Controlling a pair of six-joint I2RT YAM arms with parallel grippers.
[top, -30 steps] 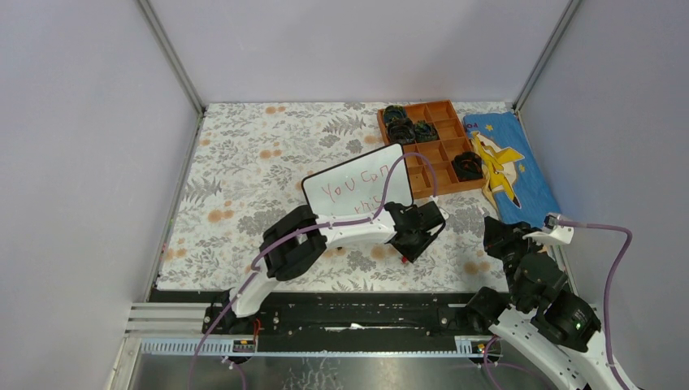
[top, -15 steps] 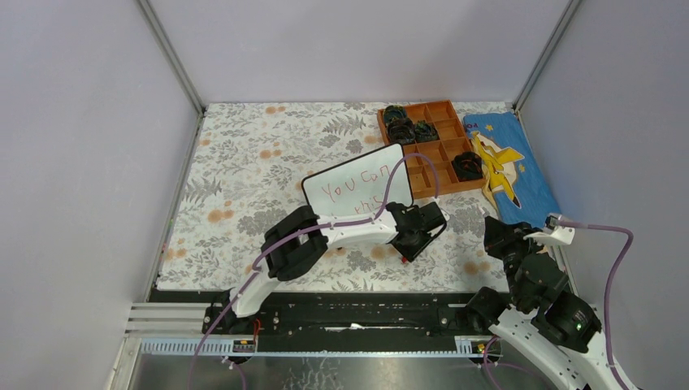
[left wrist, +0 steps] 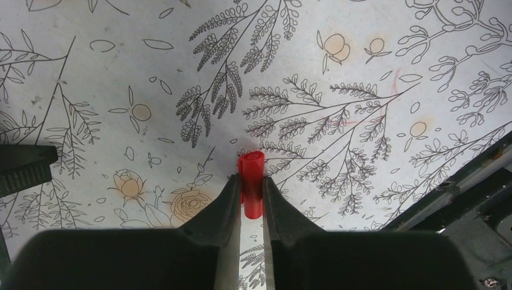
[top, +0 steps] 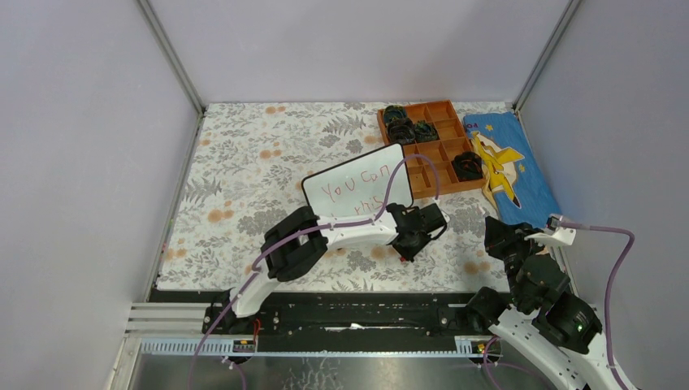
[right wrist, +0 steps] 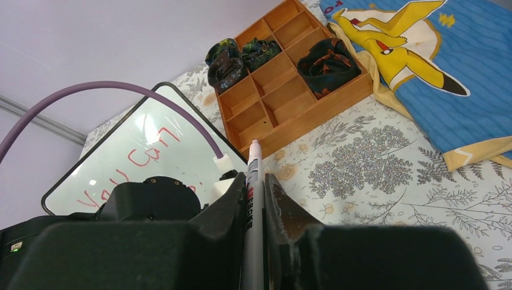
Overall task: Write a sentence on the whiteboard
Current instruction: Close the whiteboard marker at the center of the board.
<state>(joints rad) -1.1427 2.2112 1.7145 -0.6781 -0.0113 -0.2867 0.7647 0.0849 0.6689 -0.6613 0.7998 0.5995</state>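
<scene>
The whiteboard [top: 357,191] sits mid-worktop [top: 244,162], its long axis running left-right with the right end angled away, and its red sentence [top: 355,188] faces the arms. The left tool [left wrist: 250,184] clamps a red cap [left wrist: 251,164]. The right tool [right wrist: 255,181] grips a marker [right wrist: 253,162] pointing toward the tray [right wrist: 314,118]. The cloth is floral and the walls [top: 349,49] grey.

The top camera looks down from above the near edge over the whole bench [top: 244,162]. The left wrist camera faces straight down, close to it. The right wrist camera looks low toward the far left corner, sharing the whiteboard [top: 351,188] and tray [top: 419,106] with the top view.
</scene>
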